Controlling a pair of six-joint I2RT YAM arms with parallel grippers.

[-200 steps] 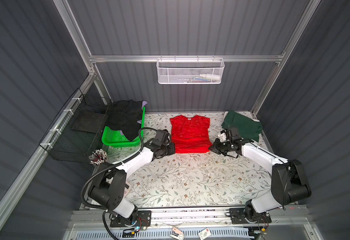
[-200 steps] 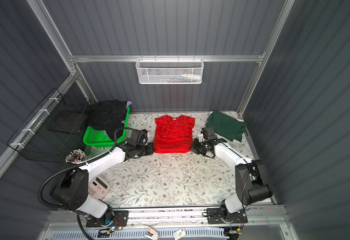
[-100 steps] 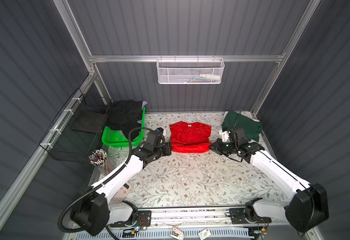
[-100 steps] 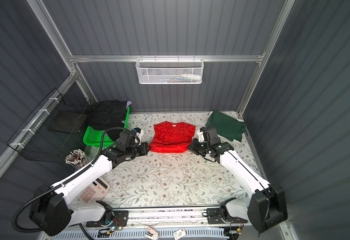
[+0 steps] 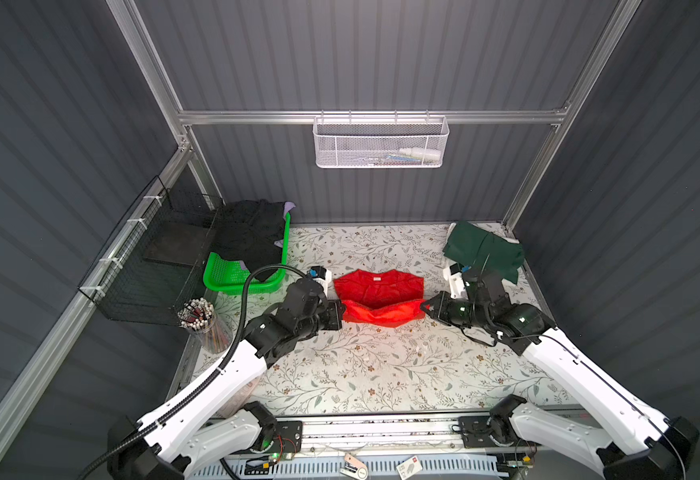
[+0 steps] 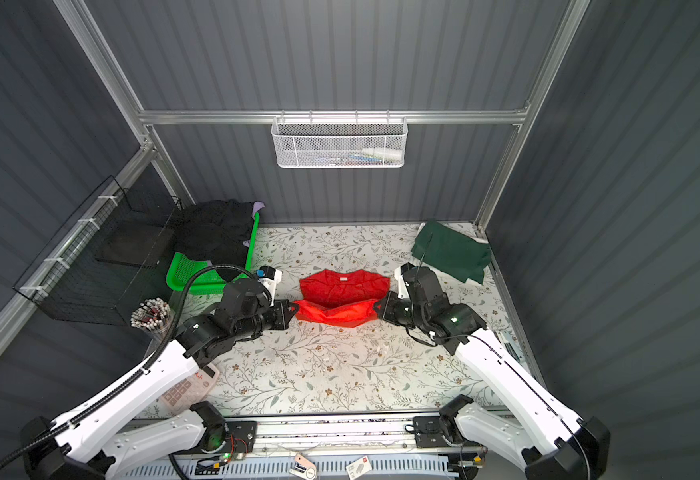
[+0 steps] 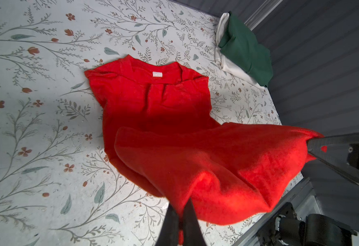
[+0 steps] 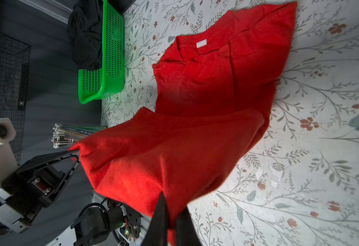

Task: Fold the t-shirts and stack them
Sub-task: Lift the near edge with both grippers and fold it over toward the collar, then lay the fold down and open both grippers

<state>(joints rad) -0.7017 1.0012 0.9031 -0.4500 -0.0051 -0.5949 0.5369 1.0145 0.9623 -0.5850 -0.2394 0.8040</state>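
Left fingers (image 7: 171, 225) and right fingers (image 8: 160, 219) pinched the hem corners of a limp bright red cloth t-shirt (image 5: 379, 286), sagging above the flowered surface (image 5: 381, 365).

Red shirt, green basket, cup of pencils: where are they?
red shirt (image 5: 381, 287): in a top view, flat part under the collar.
green basket (image 5: 224, 272): in a top view, its bare lattice floor.
cup of pencils (image 5: 195, 308): in a top view, the pencil tips.

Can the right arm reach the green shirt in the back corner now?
Probably yes for distance: the green shirt lies close behind the right arm, with nothing between. But its fingers are shut on the red shirt's corner, so it must let go first.
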